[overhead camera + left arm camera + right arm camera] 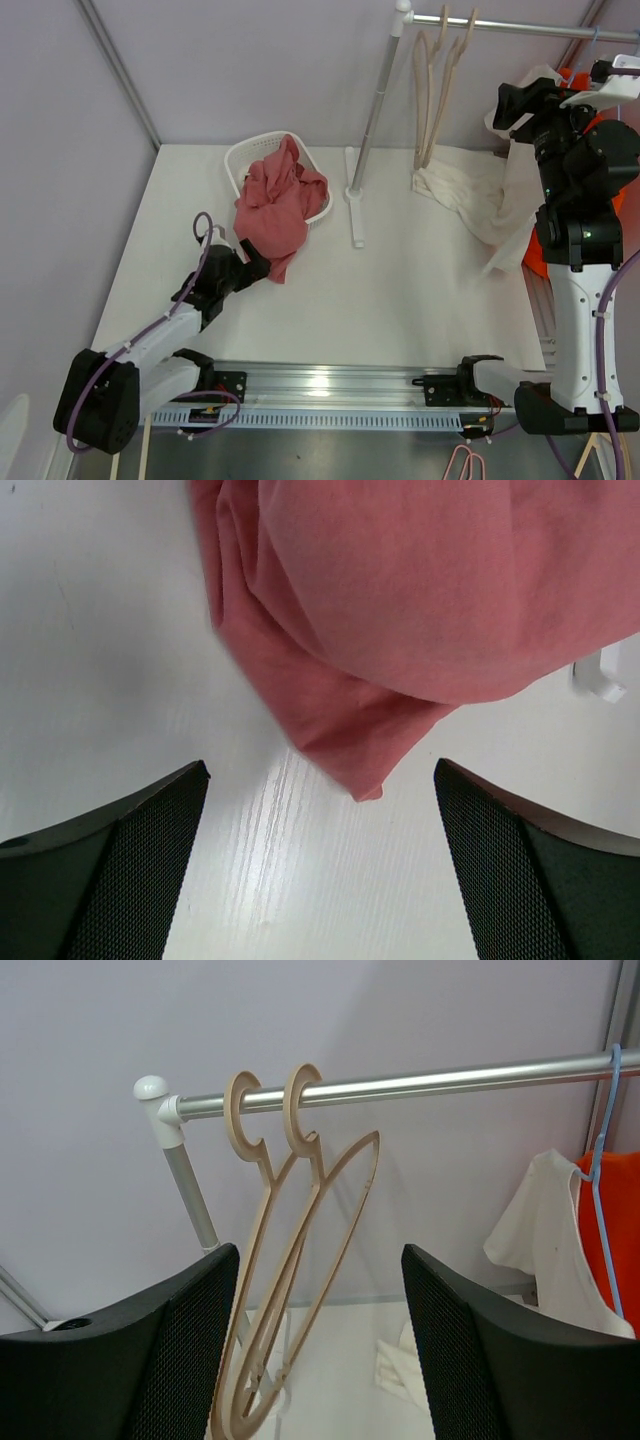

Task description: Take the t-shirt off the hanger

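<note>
Under the left end of the rail the cream t-shirt lies crumpled on the table, off the two bare beige hangers that hang just above it. Its long axis runs along beneath the rail, from the foot of the hangers toward the rail's right end, slanting toward the arms. The top view does not show where it ends against the white shirt hanging further right.

The right wrist view gives what the top view cannot. Both hooks sit side by side over the rail near its left elbow, and the hanger bodies drop almost edge-on, leaning left at the bottom. Only a scrap of the t-shirt shows below them. At the rail's right, a blue hanger carries the white shirt, with an orange garment behind it.

The right gripper is raised to rail height, right of the hangers and facing them. Its fingers stand well apart with nothing held, and the hangers show beyond the gap.

The top view shows the pink garment spilling from a white basket, well left of the rail's post. The left gripper lies low at its hem. In the left wrist view its fingers are spread wide and empty, with the corner of the hem on the table ahead of them, touching neither.
</note>
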You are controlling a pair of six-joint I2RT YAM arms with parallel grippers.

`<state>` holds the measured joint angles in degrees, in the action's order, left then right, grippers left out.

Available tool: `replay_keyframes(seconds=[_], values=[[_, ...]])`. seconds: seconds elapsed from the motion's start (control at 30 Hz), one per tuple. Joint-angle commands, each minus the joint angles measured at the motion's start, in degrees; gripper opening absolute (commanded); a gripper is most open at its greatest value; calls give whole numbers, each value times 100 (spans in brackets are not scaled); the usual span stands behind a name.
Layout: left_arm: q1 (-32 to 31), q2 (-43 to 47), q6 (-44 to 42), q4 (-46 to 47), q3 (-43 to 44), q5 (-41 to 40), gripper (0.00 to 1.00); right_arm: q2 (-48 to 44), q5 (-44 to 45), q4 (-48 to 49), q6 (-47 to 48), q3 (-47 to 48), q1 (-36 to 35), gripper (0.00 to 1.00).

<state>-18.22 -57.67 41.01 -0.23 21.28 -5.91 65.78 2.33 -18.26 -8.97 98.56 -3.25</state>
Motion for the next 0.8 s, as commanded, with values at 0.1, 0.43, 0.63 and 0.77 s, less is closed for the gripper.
replay_keyframes(seconds=[0.1,0.43,0.63,0.77], values=[[-33,-341,371,2041,-421,2,100,-241,-136,-63,-35,-22,8,71],[-33,-1386,1119,2817,-212,293,99,-294,-162,-46,-43,-57,17,70],[-41,-1738,1172,3265,-106,-146,76,-302,-391,7,-78,-83,17,72],[-68,-2072,1111,3083,130,-164,73,-276,-426,7,-78,-74,17,72]])
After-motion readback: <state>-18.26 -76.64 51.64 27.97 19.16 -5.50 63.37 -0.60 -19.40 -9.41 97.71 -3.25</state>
